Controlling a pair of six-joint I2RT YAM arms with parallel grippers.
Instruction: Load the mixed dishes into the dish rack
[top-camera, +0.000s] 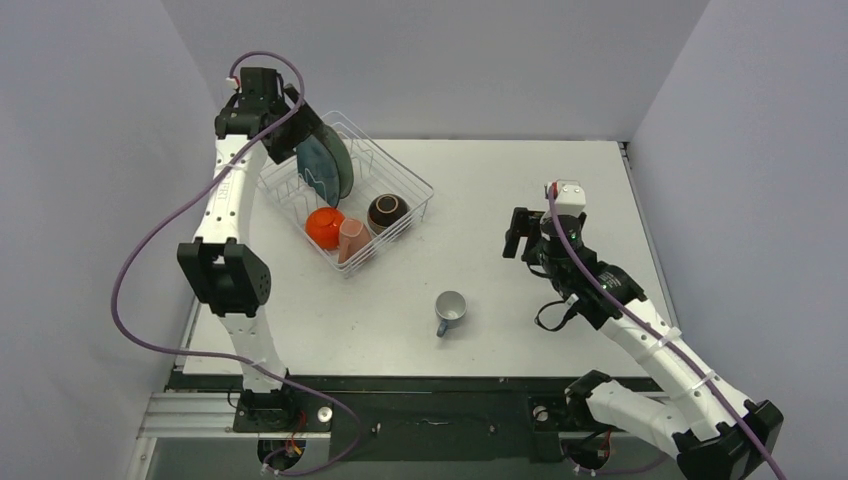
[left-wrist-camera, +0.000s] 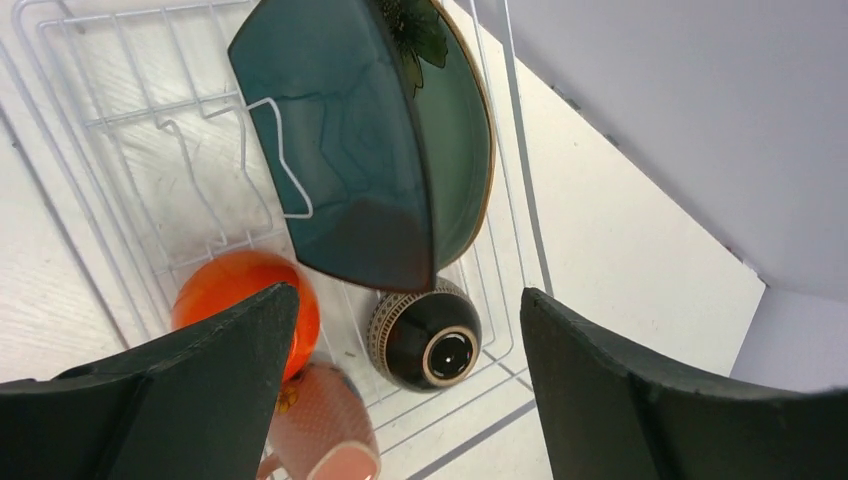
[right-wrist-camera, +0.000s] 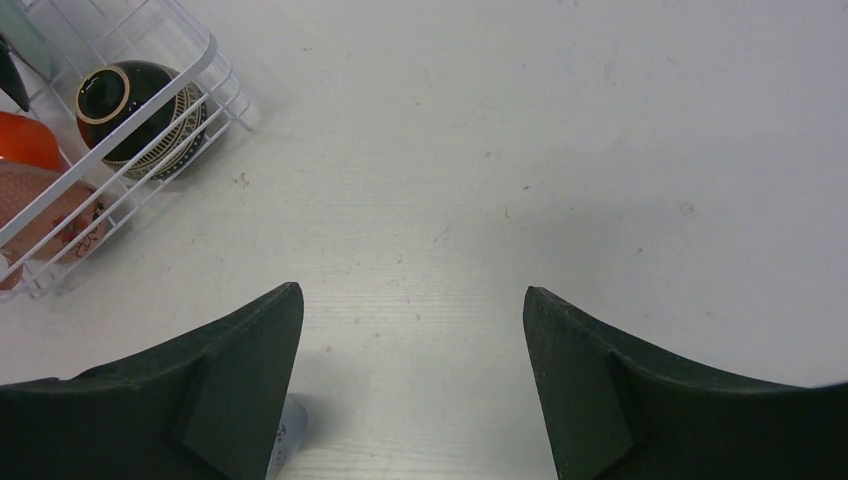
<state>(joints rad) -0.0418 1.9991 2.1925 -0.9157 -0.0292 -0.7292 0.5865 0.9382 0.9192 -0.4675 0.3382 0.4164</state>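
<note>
The white wire dish rack (top-camera: 420, 182) stands at the back left. In it, the dark-teal square plate (left-wrist-camera: 345, 140) and the pale-teal flowered plate (left-wrist-camera: 460, 130) stand on edge side by side. The orange-red bowl (top-camera: 323, 228), the pink mug (top-camera: 352, 240) and the brown bowl (top-camera: 388, 213) lie in its front part. The grey-blue mug (top-camera: 449, 312) stands upright on the table, apart from the rack. My left gripper (left-wrist-camera: 408, 292) is open and empty above the plates. My right gripper (top-camera: 520, 238) is open and empty, up and to the right of the mug.
Grey walls close the table on the left, back and right. In the right wrist view the rack's corner (right-wrist-camera: 195, 75) with the brown bowl (right-wrist-camera: 130, 100) sits at top left. A sliver of the mug (right-wrist-camera: 290, 430) shows by the left finger.
</note>
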